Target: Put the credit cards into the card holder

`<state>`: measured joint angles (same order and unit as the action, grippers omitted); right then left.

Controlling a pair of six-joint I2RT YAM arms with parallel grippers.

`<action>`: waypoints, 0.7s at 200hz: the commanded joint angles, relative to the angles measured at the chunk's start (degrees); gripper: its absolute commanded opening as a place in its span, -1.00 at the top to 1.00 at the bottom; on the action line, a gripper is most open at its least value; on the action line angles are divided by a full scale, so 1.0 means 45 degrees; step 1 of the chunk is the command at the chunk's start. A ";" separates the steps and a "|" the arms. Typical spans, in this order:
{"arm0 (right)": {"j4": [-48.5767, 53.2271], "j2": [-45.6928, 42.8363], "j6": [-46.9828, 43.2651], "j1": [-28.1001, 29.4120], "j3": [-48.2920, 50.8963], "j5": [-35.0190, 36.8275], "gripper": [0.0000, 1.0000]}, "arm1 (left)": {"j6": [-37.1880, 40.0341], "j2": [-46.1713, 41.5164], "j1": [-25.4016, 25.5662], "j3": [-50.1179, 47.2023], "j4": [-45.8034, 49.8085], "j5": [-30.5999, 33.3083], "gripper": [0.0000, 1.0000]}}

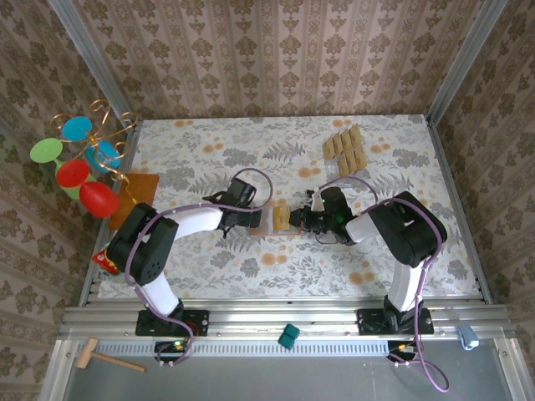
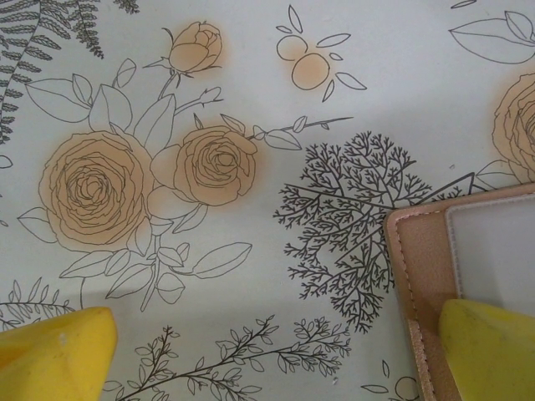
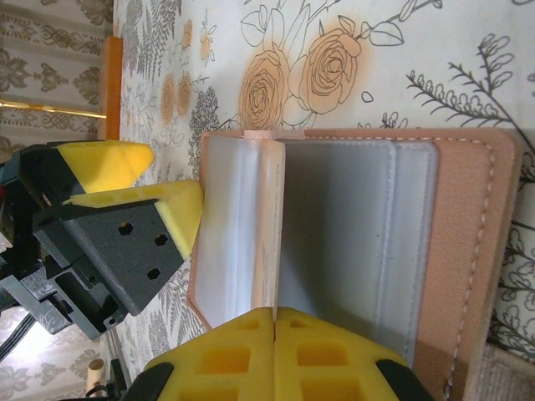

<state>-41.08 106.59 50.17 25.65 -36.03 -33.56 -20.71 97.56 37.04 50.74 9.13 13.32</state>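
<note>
My right wrist view looks down on a small salmon-brown leather-like card holder. It lies opened flat on the pale floral-printed desk, with its grey stitched pockets facing up. In the overhead view it sits mid-frame between my two arms. Its long axis runs left to right and its fold runs up and down.

My right jaws are clenched at the bottom of the wrist view, directly over the fold. A thin beige strip runs up the frame from the seam between them. I cannot tell whether it is a card seen edge-on or a leaf of the holder, nor whether it is truly pinched.

My left jaws are spread wide and grasp nothing. In the left wrist view one yellow fingertip lies over the holder's corner at lower right, and the other is over bare desk at lower left. I cannot tell whether the first presses down.

A set of small thin tan rectangular credit cards lies in two slanted rows at the upper right of the overhead frame. They are well apart from the holder, up and to the right of my right jaws. I judge my right arm the nearer to them.

In the right wrist view the grey pockets lie just right of the fold, beside the clenched jaws. I judge the coming move turns on that short sideways step from fold to pocket.

No brand, label or readable writing appears anywhere.
</note>
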 commanded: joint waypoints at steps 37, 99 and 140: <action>-0.0343 0.0561 0.0351 -0.0042 0.0244 -0.0218 1.00 | 0.0144 0.0079 -0.0050 -0.0182 0.0143 -0.0011 -1.00; -0.0499 0.0786 0.0534 -0.0043 0.0043 -0.0403 1.00 | 0.0118 0.0059 -0.0055 -0.0209 0.0114 -0.0036 -1.00; -0.0690 0.0674 0.0532 -0.0036 0.0285 -0.0527 1.00 | 0.0144 0.0087 -0.0050 -0.0202 0.0100 -0.0031 -1.00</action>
<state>-44.64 108.40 52.73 25.39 -35.77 -35.22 -20.71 97.56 37.01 50.68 9.13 13.34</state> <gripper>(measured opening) 0.066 0.999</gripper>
